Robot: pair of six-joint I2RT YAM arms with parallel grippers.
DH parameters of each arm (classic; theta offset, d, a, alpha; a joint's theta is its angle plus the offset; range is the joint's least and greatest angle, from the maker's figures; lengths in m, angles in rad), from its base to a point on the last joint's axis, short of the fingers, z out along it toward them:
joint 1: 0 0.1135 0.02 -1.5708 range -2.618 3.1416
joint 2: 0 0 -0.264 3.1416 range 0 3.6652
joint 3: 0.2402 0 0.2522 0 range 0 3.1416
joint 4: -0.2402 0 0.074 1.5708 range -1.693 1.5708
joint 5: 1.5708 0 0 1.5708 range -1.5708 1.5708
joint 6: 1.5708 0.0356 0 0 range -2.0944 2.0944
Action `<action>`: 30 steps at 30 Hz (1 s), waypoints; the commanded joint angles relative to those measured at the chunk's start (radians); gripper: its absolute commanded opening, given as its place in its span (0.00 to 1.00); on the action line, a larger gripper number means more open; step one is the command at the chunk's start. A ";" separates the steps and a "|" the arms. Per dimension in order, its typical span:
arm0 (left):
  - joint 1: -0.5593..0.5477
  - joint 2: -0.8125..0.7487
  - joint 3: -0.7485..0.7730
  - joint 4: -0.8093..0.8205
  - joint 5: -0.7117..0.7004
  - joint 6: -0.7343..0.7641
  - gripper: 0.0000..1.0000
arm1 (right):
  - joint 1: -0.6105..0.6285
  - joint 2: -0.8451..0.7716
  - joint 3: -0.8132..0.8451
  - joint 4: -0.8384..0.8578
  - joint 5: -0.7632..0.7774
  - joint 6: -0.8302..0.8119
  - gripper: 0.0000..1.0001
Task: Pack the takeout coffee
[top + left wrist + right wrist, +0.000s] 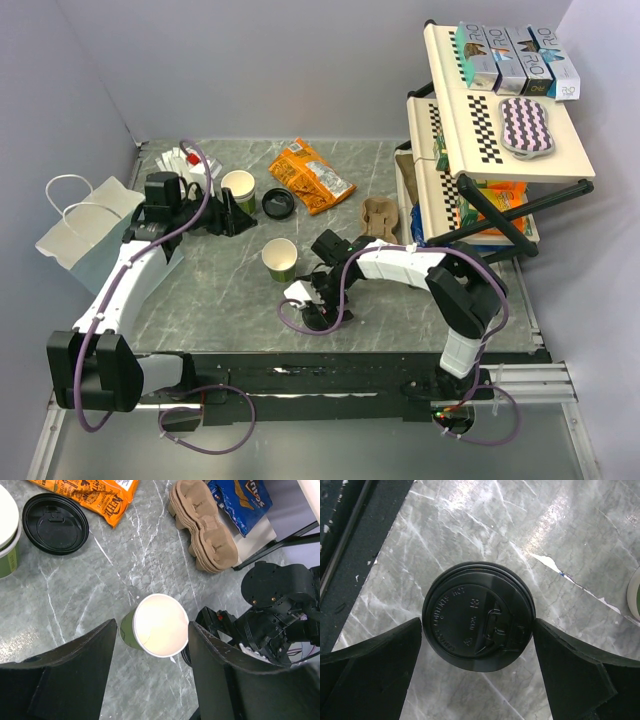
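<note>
An orange snack bag (311, 176) lies near stacked cardboard carriers (379, 218), beside a checkered shelf rack (458, 112).

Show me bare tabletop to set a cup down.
Free: the stretch between the left arm, the nearer lidless cup and the front edge; the back patch between chip bag and shelf rack. Crowded: around the black lid and cup carriers.

Tabletop (220, 300): grey marble-look slab, smooth, faint sheen
Takeout coffee (479, 625): lid black plastic, semi-gloss, embossed lettering
Loose lid (55, 524): black plastic, dull shine
Lidless cup (160, 625): paper, matt white inside, green outer wall
Cup carriers (205, 535): brown moulded pulp, rough, matt
Snack bag (95, 495): orange film, glossy, crinkled
Left fingers (70, 680), right fingers (370, 675): black plastic, matt
Paper bag (85, 225): pale matt paper, cord handles
</note>
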 commanded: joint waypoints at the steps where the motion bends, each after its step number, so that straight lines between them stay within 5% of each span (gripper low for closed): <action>1: 0.006 -0.020 -0.015 0.048 -0.002 -0.020 0.65 | 0.012 0.006 0.028 0.015 0.015 -0.034 0.95; 16: 0.007 -0.023 -0.024 0.043 0.011 -0.010 0.65 | 0.006 -0.131 0.049 -0.051 0.016 -0.001 0.84; 24: 0.007 -0.012 -0.041 0.078 -0.002 -0.028 0.65 | -0.037 -0.276 0.209 -0.221 -0.034 0.010 0.84; 30: 0.007 -0.024 -0.067 0.091 -0.028 -0.036 0.65 | -0.041 -0.210 0.383 -0.142 -0.011 0.129 0.84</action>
